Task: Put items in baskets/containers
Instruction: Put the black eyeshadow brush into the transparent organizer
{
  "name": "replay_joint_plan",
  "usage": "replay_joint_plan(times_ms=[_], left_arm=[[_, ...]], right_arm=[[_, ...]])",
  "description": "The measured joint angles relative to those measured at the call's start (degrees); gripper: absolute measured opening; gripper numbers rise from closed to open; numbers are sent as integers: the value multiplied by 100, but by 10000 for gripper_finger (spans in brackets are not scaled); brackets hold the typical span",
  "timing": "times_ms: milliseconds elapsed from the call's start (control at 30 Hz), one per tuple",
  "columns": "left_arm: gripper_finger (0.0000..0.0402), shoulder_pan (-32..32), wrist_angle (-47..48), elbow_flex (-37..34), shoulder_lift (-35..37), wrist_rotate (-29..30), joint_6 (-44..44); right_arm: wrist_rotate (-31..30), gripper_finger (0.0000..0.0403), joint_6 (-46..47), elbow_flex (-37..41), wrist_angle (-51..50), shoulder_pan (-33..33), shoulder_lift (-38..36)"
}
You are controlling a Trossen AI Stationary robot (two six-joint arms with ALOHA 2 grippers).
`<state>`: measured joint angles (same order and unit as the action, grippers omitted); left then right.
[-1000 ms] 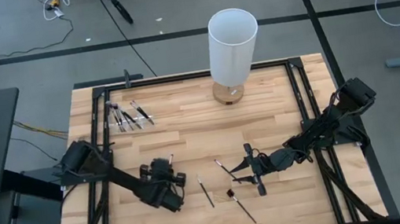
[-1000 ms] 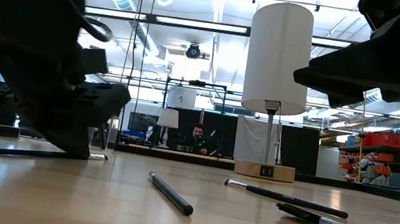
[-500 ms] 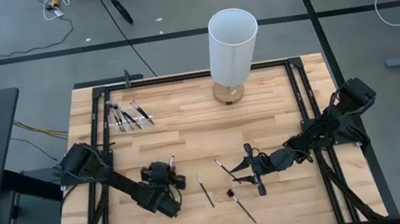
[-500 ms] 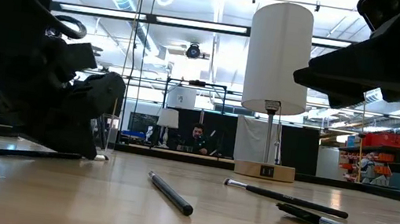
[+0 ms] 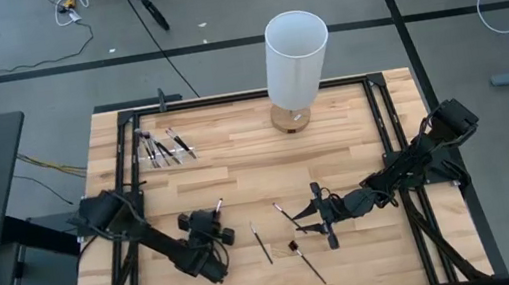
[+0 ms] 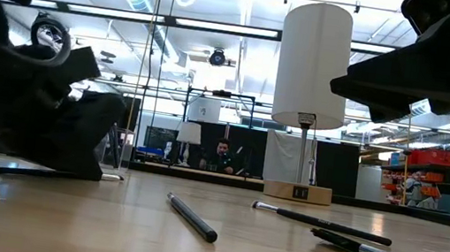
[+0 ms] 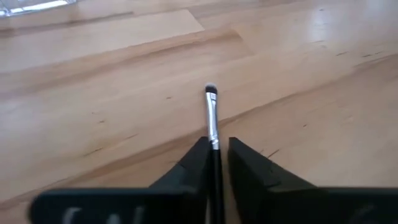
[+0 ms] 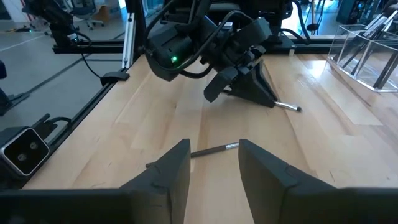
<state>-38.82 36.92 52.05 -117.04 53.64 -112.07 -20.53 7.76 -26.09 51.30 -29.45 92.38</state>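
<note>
A thin black makeup brush (image 7: 212, 118) lies on the wooden table, handle between the fingers of my left gripper (image 7: 217, 149), which is closing on it low at the near left (image 5: 212, 220). My right gripper (image 5: 311, 217) hovers open near the table's middle; one loose brush (image 8: 214, 150) lies just beyond its fingertips. Other loose brushes (image 5: 262, 245) (image 5: 309, 263) rest flat on the wood. The clear container (image 5: 159, 147) sits at the far left with several brushes in it. My left gripper has the brush's black handle (image 7: 215, 163) between its two fingers, just behind the silver ferrule. The fingers slant down from the near left and run along the brush. The brush lies flat on the table, its bristle head (image 7: 211, 91) sticking out ahead.
A tall white cylinder on a wooden base (image 5: 296, 66) stands at the far middle. Black frame rails (image 5: 385, 123) run along the table's sides. Bare wood lies between the container and the loose brushes.
My left gripper has sunk toward the table and tipped further down over the brush, drawing slightly toward the near left. The brush has stayed flat on the wood.
</note>
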Motion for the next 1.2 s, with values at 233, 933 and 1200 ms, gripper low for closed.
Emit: replay_joint_plan(times_ms=[233,933,1200], left_arm=[[15,-339,-275,-212,-52,318,-164],[13,-552,-1605,-219,219,791,1280],[13,-556,-2300,-208,224,1256,2002]], right_arm=[[0,136,-7,0,1,0,0],[0,136,-78,-2,1,-2,0],[2,136,-75,-2,1,0,0]])
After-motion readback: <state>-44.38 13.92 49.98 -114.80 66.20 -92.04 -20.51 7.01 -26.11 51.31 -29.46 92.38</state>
